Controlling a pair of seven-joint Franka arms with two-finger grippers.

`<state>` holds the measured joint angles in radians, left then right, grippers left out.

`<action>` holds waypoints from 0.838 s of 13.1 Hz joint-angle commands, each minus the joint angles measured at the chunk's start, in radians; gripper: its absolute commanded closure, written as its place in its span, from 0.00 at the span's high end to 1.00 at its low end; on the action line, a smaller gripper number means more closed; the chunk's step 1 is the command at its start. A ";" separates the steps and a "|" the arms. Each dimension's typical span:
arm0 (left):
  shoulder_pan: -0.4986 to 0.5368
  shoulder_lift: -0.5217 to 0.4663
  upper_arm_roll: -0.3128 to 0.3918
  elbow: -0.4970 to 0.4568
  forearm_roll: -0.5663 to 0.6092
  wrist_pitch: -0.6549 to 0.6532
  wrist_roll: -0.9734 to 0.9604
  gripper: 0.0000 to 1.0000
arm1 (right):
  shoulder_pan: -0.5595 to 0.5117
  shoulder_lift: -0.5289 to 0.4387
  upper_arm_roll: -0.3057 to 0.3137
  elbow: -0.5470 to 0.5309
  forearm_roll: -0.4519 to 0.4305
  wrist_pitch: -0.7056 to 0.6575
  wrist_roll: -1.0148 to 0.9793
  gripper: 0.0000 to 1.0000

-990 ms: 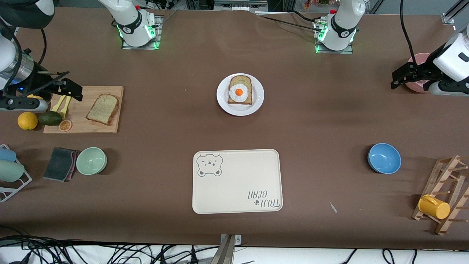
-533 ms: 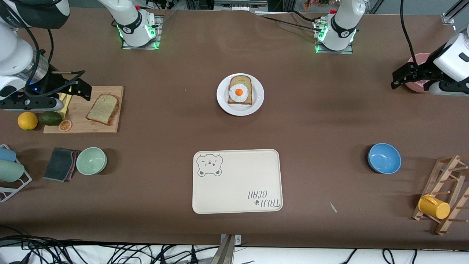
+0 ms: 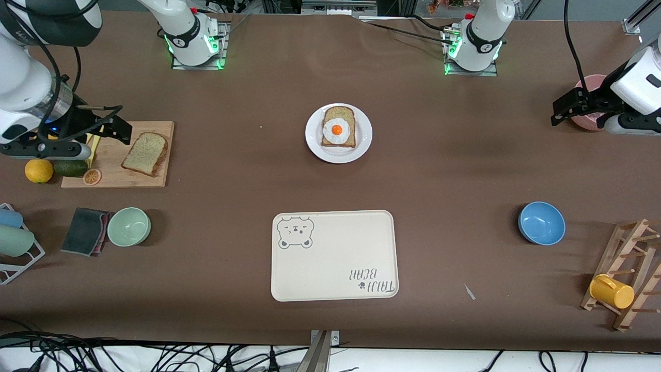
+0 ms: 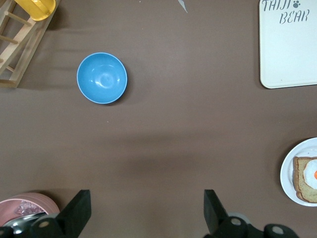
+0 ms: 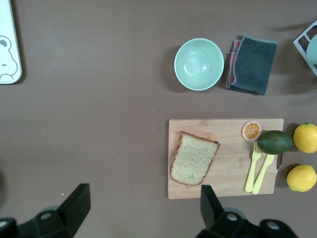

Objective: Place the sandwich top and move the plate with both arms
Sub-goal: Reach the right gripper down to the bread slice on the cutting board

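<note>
The sandwich top (image 3: 146, 153), a plain speckled tan slice, lies on a wooden cutting board (image 3: 135, 180) at the right arm's end of the table; it also shows in the right wrist view (image 5: 194, 158). The white plate (image 3: 313, 139) sits mid-table and bears a bread slice with a fried egg (image 3: 337, 131); the plate's edge shows in the left wrist view (image 4: 289, 171). My right gripper (image 3: 117, 130) (image 5: 142, 208) is open and empty, up over the board's end beside the plain slice. My left gripper (image 3: 563, 109) waits open and empty by a pink bowl (image 4: 146, 210).
On the board lie a yellow fork, a yellow knife and an orange slice (image 3: 92, 176); an avocado (image 3: 71, 166) and a lemon (image 3: 38, 170) sit beside it. Nearer the camera are a green bowl (image 3: 128, 226), a grey cloth (image 3: 85, 231), the bear-print tray (image 3: 334, 256), a blue bowl (image 3: 541, 222) and a wooden rack (image 3: 627, 268).
My right arm has moved along the cutting board toward the plain slice, gripper still open. The left arm has not moved.
</note>
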<state>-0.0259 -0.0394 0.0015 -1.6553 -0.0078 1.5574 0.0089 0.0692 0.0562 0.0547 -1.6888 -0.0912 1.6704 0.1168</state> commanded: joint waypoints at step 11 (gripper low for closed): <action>0.003 -0.008 -0.006 0.002 0.032 -0.011 0.014 1.00 | -0.005 -0.118 -0.053 -0.693 -0.091 0.556 0.185 0.94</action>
<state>-0.0259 -0.0394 0.0016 -1.6553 -0.0078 1.5574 0.0089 0.0683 -0.0537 0.0343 -2.2879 -0.1601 2.1275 0.2809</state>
